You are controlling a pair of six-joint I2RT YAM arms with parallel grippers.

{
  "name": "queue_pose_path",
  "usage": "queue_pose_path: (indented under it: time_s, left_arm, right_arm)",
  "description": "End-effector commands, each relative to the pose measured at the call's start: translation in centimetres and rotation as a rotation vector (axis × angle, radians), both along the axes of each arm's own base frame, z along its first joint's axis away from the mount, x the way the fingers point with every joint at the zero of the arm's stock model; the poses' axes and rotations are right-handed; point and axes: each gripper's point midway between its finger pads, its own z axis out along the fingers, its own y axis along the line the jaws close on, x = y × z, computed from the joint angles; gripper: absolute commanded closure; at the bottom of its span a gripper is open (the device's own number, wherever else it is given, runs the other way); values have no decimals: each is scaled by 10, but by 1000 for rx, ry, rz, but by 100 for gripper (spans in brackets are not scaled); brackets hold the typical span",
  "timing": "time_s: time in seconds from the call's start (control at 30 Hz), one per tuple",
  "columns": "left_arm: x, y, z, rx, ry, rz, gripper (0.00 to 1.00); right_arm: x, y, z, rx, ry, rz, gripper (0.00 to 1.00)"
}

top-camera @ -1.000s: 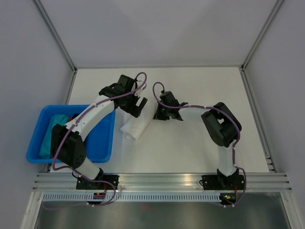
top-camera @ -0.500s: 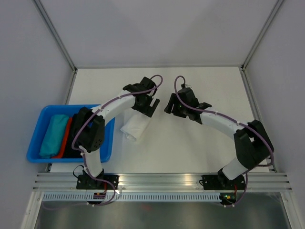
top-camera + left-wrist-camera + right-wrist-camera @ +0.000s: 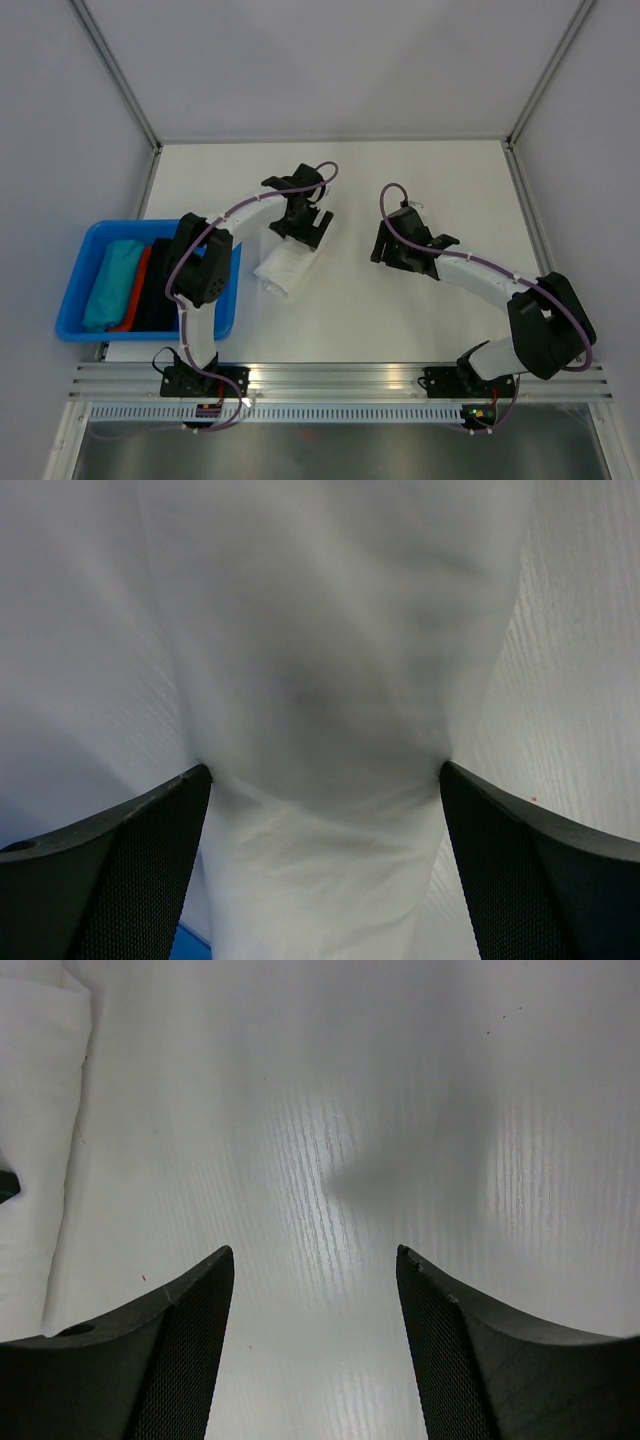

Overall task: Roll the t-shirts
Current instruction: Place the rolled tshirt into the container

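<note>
T-shirt (image 3: 283, 268) noted as a compact white roll on the desk (image 3: 430, 180), left of centre and nearer the left edge than the right. We record that the roll lies slantwise, its lower end toward the near left corner and its upper end toward the middle of the desk. No printed marks can be made out on it in any view.

Left gripper (image 3: 308, 232) stands over the upper end of the roll. In the left wrist view we find its jaws wide apart, one finger (image 3: 120, 870) on each side of the cloth, with the roll filling the gap between them. Whether the pads press on the cloth we cannot tell.

Right gripper (image 3: 382, 252) is placed right of centre, well apart from the roll. In the right wrist view we find its jaws spread, with bare desk and a soft shadow between the fingers (image 3: 150, 1360). White cloth shows only at the left margin of that view, clear of both fingers.

We also note a blue bin (image 3: 75, 330) at the near left corner, just beside the left arm. It holds a teal cloth (image 3: 112, 280) along its left side, a red item (image 3: 138, 290) next to it and a black item (image 3: 158, 305) on the right. The bin and the roll are near each other but do not touch.
</note>
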Motion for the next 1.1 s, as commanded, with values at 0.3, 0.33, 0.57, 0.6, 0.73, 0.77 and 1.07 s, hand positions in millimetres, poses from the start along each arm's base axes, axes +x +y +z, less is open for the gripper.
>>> queue_pose_path:
  time_s: [0.3, 0.33, 0.57, 0.6, 0.73, 0.77, 1.07]
  left_arm:
    - [-44, -15, -23, -59, 133, -136, 0]
    - [-46, -13, -25, -36, 126, -172, 0]
    - [-52, -7, -32, -18, 136, -182, 0]
    - [-53, -7, -31, -20, 137, -185, 0]
    - [-43, -2, 2, -17, 32, -195, 0]
    - [-39, -3, 13, -23, 1, -200, 0]
    - [-66, 18, 10, 29, 47, -198, 0]
  right_arm:
    - [2, -9, 12, -32, -51, -3, 27]
    - [2, -9, 13, -29, -53, -4, 27]
    - [-4, -13, 7, -30, -41, -12, 27]
    - [-4, -12, 7, -28, -42, -11, 27]
    - [-2, -12, 8, -28, -47, -5, 27]
    - [-2, -11, 9, -29, -47, -4, 27]
    - [0, -8, 9, -24, -41, 13, 27]
